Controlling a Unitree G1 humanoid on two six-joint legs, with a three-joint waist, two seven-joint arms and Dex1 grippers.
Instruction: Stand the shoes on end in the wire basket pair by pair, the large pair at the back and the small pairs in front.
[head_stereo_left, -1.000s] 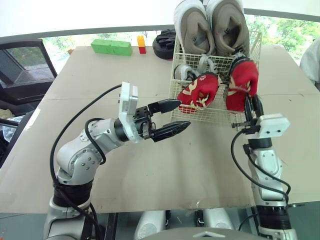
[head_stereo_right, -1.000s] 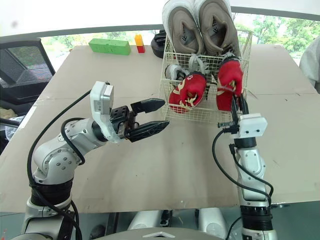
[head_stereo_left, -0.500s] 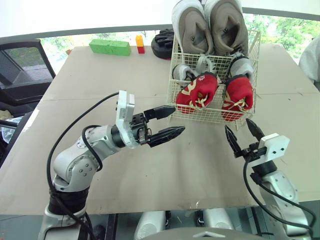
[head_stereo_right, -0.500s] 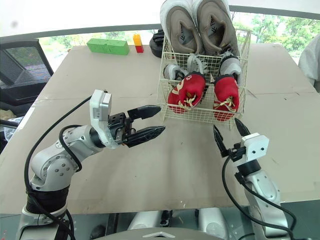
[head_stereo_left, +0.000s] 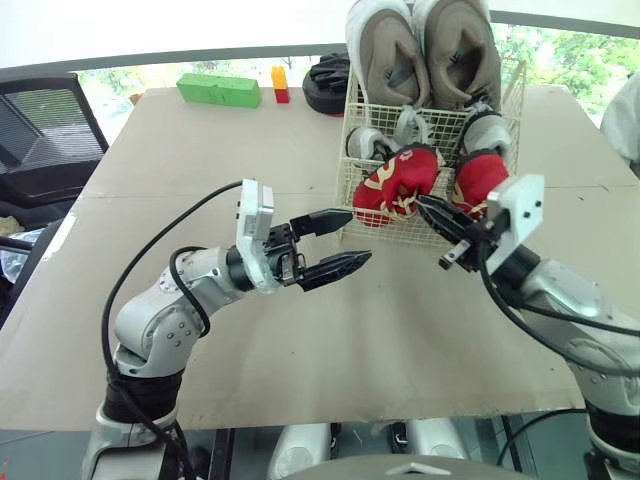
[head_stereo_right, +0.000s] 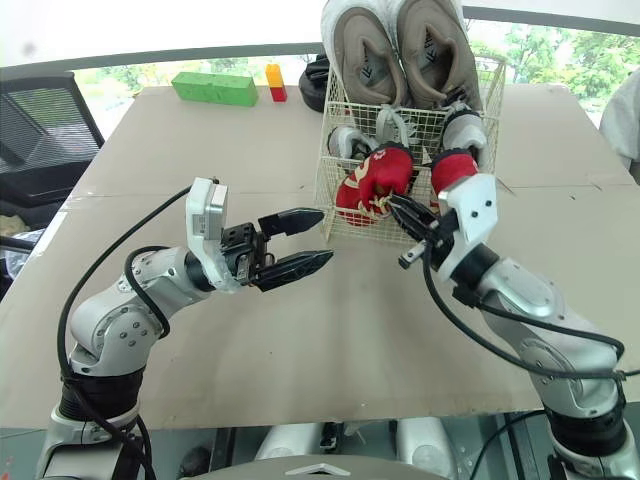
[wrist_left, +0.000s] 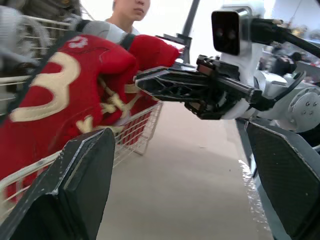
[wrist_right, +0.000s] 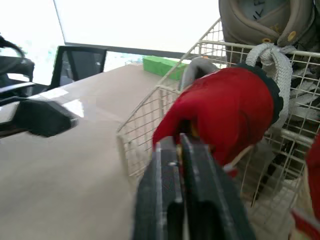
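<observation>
Two grey shoes (head_stereo_left: 364, 143) half-hidden behind red pair (head_stereo_left: 400, 186)

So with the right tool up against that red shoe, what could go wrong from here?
1. The shut right tool points at the left red shoe, which leans over the front rim of the wire basket; a push might tip it out.
2. The open left tool hovers close in front of the basket; the two tools might collide.
3. A hard push might shift the basket and topple the large shoes sticking out above it.
</observation>
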